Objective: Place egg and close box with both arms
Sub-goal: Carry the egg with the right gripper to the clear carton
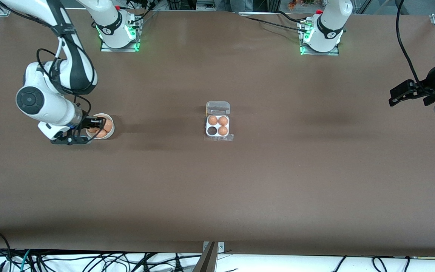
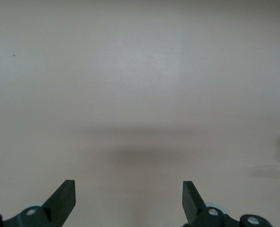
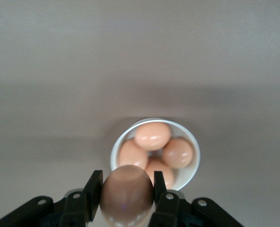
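Note:
The box [image 1: 218, 126] lies at the table's middle with its clear lid [image 1: 218, 107] folded open toward the robots' bases. Three of its cells hold brown eggs, and the empty cell [image 1: 212, 130] is the one nearer the front camera, toward the right arm's end. My right gripper [image 1: 96, 122] [image 3: 127, 182] hangs just over a white bowl [image 1: 111, 123] [image 3: 154, 120], shut on a brown egg [image 3: 127, 194]. My left gripper [image 1: 394, 96] [image 2: 129, 198] waits in the air at the left arm's end of the table, open, with only bare tabletop between its fingers.
The bowl holds several more brown eggs [image 3: 151, 135]. The brown tabletop [image 1: 217, 189] stretches wide between bowl, box and left gripper. Black cables [image 1: 89, 260] run along the edge nearest the front camera.

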